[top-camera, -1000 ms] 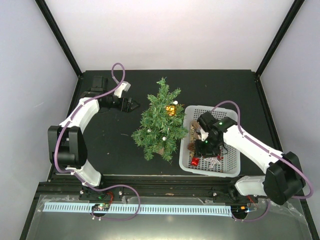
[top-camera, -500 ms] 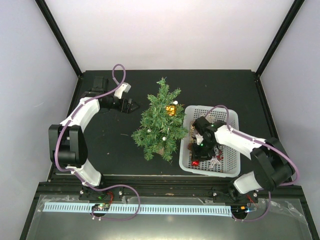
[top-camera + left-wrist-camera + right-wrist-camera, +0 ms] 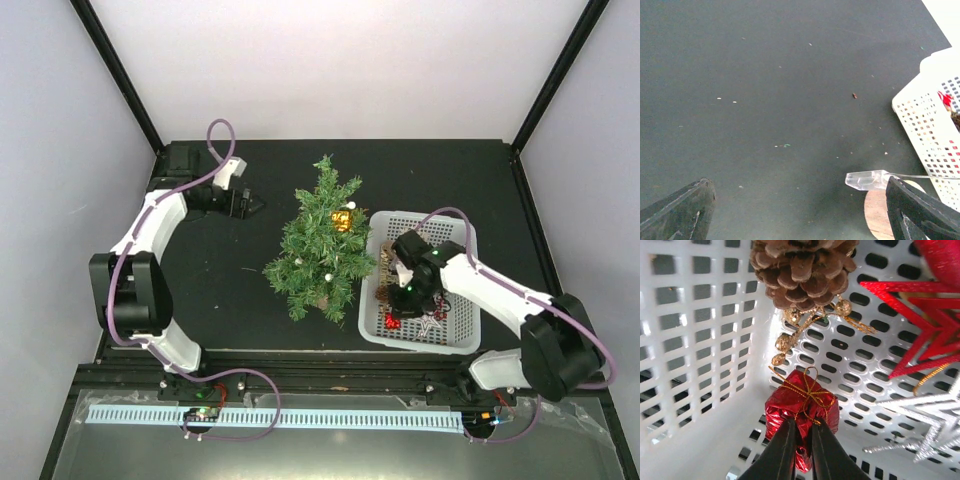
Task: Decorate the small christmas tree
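Note:
The small christmas tree (image 3: 320,248) stands upright mid-table with a gold gift ornament (image 3: 342,218) and small white balls on it. Its tan base (image 3: 879,216) shows in the left wrist view. The white basket (image 3: 425,214) sits right of the tree. My right gripper (image 3: 397,310) reaches into the basket. In the right wrist view it (image 3: 802,426) is shut on a red foil gift (image 3: 799,405) with a gold string bow. My left gripper (image 3: 250,204) is open and empty, left of the tree top and apart from it. Its fingers stand wide apart in the left wrist view (image 3: 800,197).
The basket also holds a pine cone with gold beads (image 3: 800,267), a red star (image 3: 917,325) and a silver star (image 3: 920,422). A clear plastic piece (image 3: 867,179) lies by the tree base. The basket's corner (image 3: 932,135) shows in the left wrist view.
My left gripper has drawn back and to the left, away from the tree. My right gripper has moved straight down inside the basket, onto the red gift.

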